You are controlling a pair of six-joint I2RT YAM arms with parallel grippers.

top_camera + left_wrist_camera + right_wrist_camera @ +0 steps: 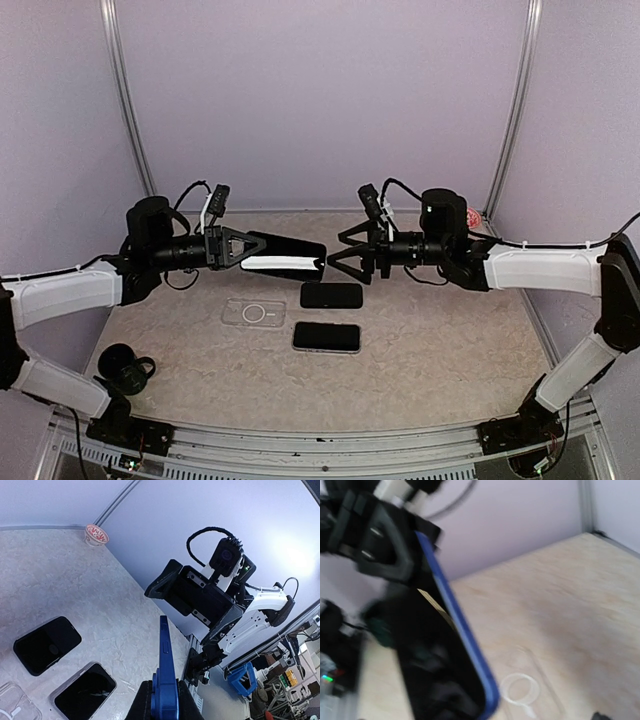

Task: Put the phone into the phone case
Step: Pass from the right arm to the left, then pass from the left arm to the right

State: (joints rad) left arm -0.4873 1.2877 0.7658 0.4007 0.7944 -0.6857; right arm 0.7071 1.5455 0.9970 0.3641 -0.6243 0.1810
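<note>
Clamping the blue phone (pixel 285 252), left hand (pixel 248 247) faces gaping empty right hand (pixel 337 250), clear case (pixel 254 313) and two phones (pixel 331 295) (pixel 326 337) lying below.

Looks like a robotics lab, built around a small enclosed test cell. Shows plain lilac wall panels (pixel 320 90) on the left, far and right sides, joined by aluminium posts (pixel 127 100), around a marbled tabletop (pixel 440 330). Has a left arm (pixel 60 290) and a right arm (pixel 545 268) bolted to an aluminium rail (pixel 330 442) at the near edge. Past the table edge, in the left wrist view, reveals a clutter of cables and equipment (pixel 285 685).
</note>
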